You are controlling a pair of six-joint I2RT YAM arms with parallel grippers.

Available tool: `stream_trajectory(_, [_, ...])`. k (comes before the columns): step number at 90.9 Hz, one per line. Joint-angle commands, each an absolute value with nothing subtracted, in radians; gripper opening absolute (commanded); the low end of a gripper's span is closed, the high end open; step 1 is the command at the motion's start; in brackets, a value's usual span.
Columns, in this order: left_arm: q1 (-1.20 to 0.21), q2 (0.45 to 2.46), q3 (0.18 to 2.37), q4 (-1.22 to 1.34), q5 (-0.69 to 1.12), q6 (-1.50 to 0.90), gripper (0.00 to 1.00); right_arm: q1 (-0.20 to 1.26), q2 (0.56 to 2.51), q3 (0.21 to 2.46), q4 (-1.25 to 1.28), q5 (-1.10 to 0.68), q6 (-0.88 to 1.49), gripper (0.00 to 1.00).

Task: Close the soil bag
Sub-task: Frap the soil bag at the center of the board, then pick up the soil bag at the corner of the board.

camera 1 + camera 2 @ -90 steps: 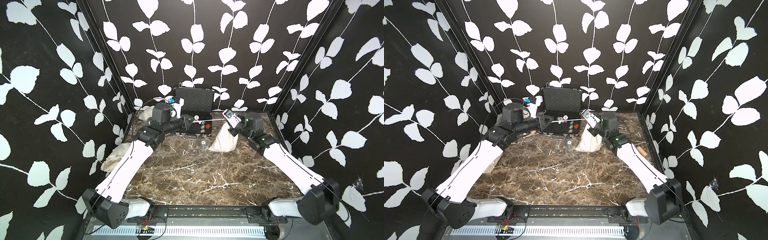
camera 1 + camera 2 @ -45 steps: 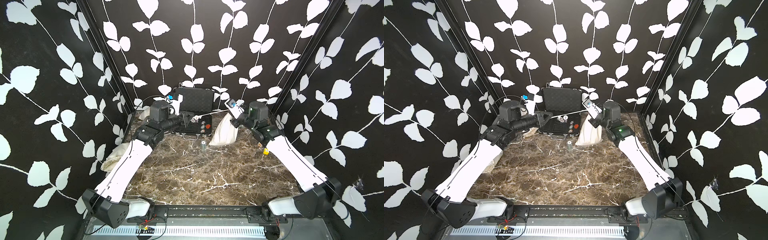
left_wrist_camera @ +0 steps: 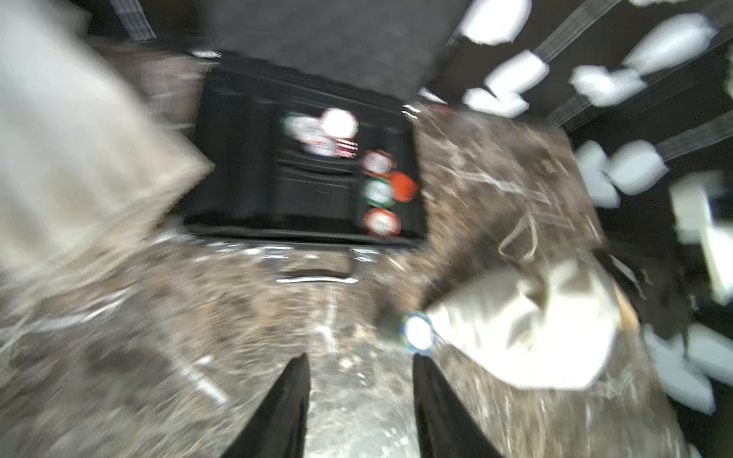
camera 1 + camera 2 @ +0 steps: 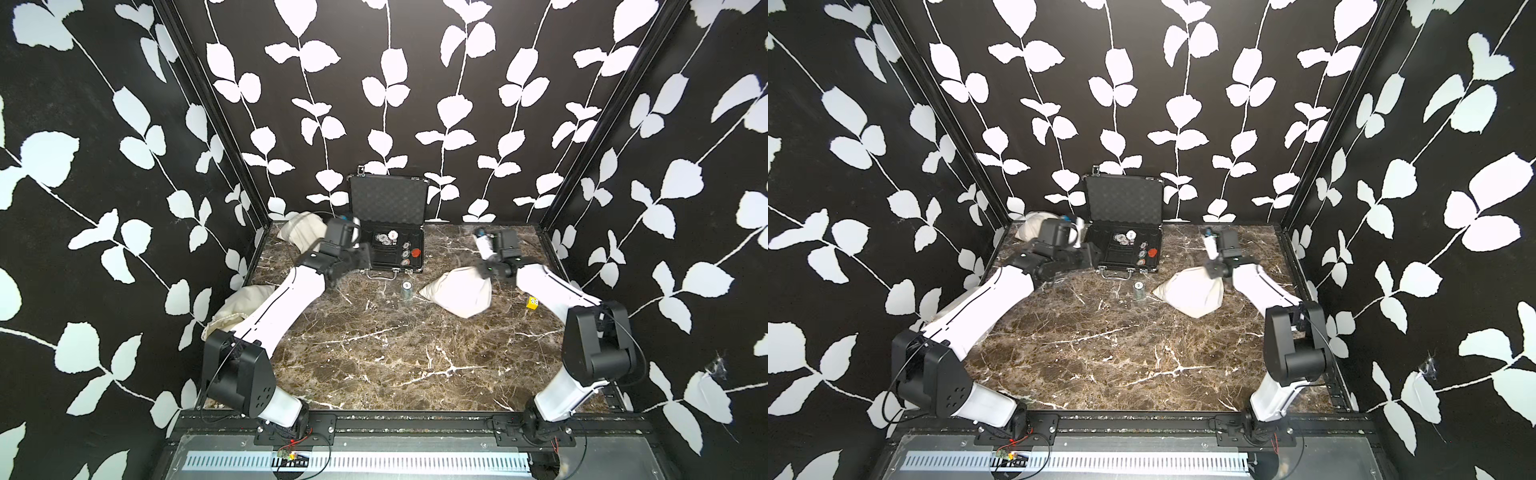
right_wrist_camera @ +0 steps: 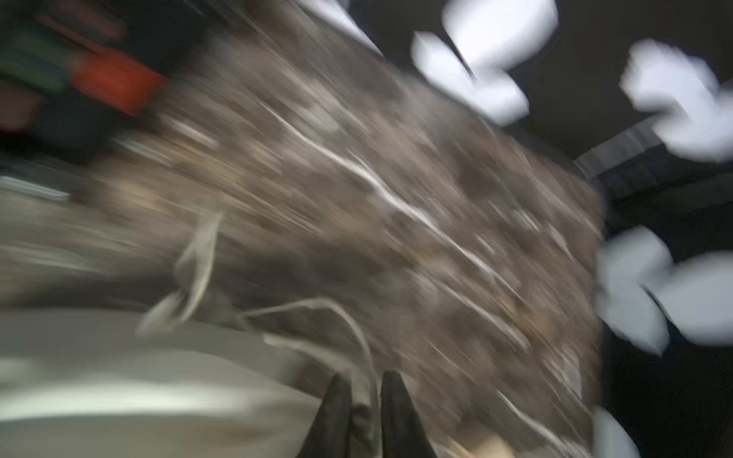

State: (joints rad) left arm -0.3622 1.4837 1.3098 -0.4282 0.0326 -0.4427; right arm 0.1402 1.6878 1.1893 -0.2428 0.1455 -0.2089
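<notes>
The soil bag [image 4: 457, 291] [image 4: 1192, 293] is a cream cloth sack lying slumped on the marble table in both top views. Its gathered neck points toward my right gripper [image 4: 485, 270] [image 5: 364, 376]. In the blurred right wrist view those jaws stand a narrow way apart with the slack drawstring [image 5: 357, 333] running in between; whether they press on it is hidden by blur. My left gripper [image 4: 360, 257] [image 3: 359, 363] hovers near the black case, well left of the bag [image 3: 535, 329]. It is open with nothing between its fingers. A loose drawstring loop [image 3: 519, 238] lies beyond the bag.
An open black case [image 4: 388, 199] holding poker chips stands at the back middle. A small chip stack [image 4: 406, 289] sits just left of the bag. A yellow die [image 4: 532, 302] lies by the right arm. Two more cream sacks rest at the back left [image 4: 301, 230] and left edge [image 4: 241, 303].
The bag hung tall with its drawstrings pulled taut; now it has dropped and lies slumped. The left gripper let go of its string, opened and pulled back left. The right arm sank lower.
</notes>
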Motion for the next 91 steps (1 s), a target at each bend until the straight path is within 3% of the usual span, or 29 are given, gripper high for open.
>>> stream_trajectory(1, [-0.279,1.419,1.327,-0.503,-0.133,-0.419,0.61,0.128,1.62,1.218,-0.271,0.289,-0.149,0.3])
stream_trajectory(16, [-0.118,1.489,1.33,-0.555,-0.167,-0.394,0.73,0.125,1.461,1.17,-0.253,0.277,-0.146,0.65])
stream_trajectory(36, [-0.044,1.777,1.463,-0.582,-0.186,-0.352,0.89,0.126,1.265,1.033,-0.175,0.206,-0.11,0.98])
stream_trajectory(63, [-0.009,2.144,1.732,-0.649,-0.118,-0.337,0.91,0.127,1.118,0.868,-0.142,0.085,-0.096,1.0])
stream_trajectory(73, [-0.001,2.21,1.752,-0.609,0.015,-0.363,0.82,0.127,1.111,0.843,-0.148,0.085,-0.097,1.0])
stream_trajectory(77, [-0.001,2.222,1.745,-0.588,0.056,-0.371,0.72,0.128,1.11,0.836,-0.15,0.087,-0.099,0.99])
stream_trajectory(91, [-0.001,2.196,1.685,-0.561,0.066,-0.378,0.17,0.129,1.107,0.821,-0.151,0.088,-0.096,1.0])
